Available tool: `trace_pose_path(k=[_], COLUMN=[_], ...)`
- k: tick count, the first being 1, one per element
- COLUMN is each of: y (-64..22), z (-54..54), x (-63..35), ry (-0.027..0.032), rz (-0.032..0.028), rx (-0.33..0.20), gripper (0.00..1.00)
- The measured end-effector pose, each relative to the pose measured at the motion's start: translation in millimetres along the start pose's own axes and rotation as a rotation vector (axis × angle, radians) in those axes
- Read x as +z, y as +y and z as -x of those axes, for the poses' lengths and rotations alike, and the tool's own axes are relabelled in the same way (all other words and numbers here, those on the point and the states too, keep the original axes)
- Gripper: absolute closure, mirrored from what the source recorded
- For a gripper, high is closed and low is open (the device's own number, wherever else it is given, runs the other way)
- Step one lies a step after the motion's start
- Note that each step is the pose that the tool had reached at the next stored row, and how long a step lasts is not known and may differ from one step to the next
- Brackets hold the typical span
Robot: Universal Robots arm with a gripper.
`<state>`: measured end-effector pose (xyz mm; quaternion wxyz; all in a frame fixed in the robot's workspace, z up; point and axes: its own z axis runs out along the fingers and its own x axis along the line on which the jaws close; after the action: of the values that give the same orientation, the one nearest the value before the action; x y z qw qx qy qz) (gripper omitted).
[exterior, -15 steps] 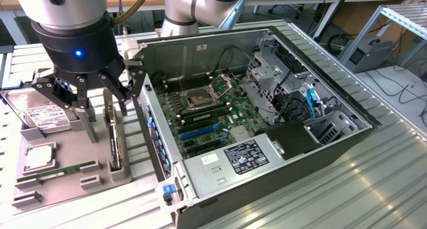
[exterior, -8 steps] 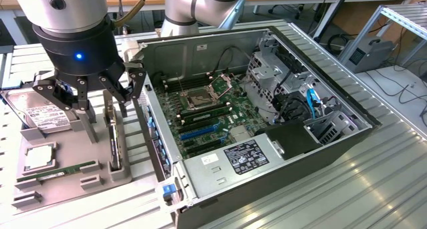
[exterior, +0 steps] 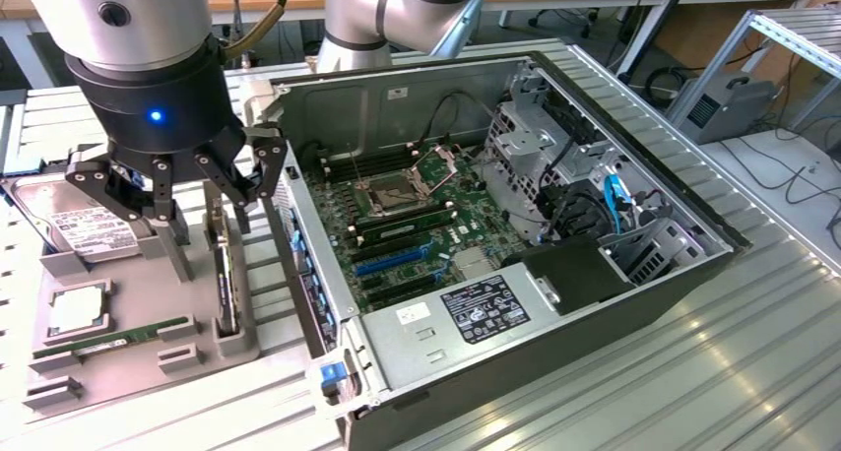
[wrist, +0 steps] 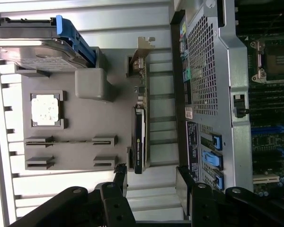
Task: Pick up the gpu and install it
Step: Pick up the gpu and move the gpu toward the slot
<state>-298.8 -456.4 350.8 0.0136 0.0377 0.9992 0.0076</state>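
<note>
Open end effector [exterior: 184, 190] hovers above the gpu [exterior: 226, 274], standing on edge, long axis running near to far.

Ribbed worktop [exterior: 736, 372] there, bare metal, catching a soft sheen. The holder tray [exterior: 132, 362] looks like matt grey plastic. On the gpu [wrist: 138, 142], a glossy black shroud and a bright metal bracket. The hand [exterior: 177, 195] is matt black. The computer case [wrist: 203, 61] is dull, perforated sheet metal.
</note>
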Motion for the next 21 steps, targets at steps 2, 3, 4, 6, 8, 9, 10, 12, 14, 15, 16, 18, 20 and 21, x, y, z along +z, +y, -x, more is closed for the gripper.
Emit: trace_pose_path(k=[2,3,4,6,8,9,10,12,14,15,16,18,20,21], y=[0.0,0.0,0.0,0.0,-0.1,-0.1,-0.1,-0.1,-0.2,-0.2,-0.2,-0.2,-0.2,-0.2], z=[-0.1,-0.2,-0.3,-0.4,-0.7,-0.8,-0.9,-1.2,-1.4,-1.5,-1.5,-1.5,-1.5,-1.5], x=[0.3,0.5,0.7,1.2,1.6,1.8,2.0,2.5,2.9,3.1,3.3,3.7,4.1,4.3], ry=[0.0000,0.0000,0.0000,0.0000,0.0000,0.0000,0.0000,0.0000,0.0000,0.0000,0.0000,0.0000,0.0000,0.0000], rz=[0.0000,0.0000,0.0000,0.0000,0.0000,0.0000,0.0000,0.0000,0.0000,0.0000,0.0000,0.0000,-0.0001,0.0000], rx=[0.000,0.000,0.000,0.000,0.000,0.000,0.000,0.000,0.000,0.000,0.000,0.000,0.000,0.000], gripper=[0.46,0.46,0.46,0.46,0.46,0.46,0.46,0.46,0.46,0.46,0.46,0.46,0.46,0.46])
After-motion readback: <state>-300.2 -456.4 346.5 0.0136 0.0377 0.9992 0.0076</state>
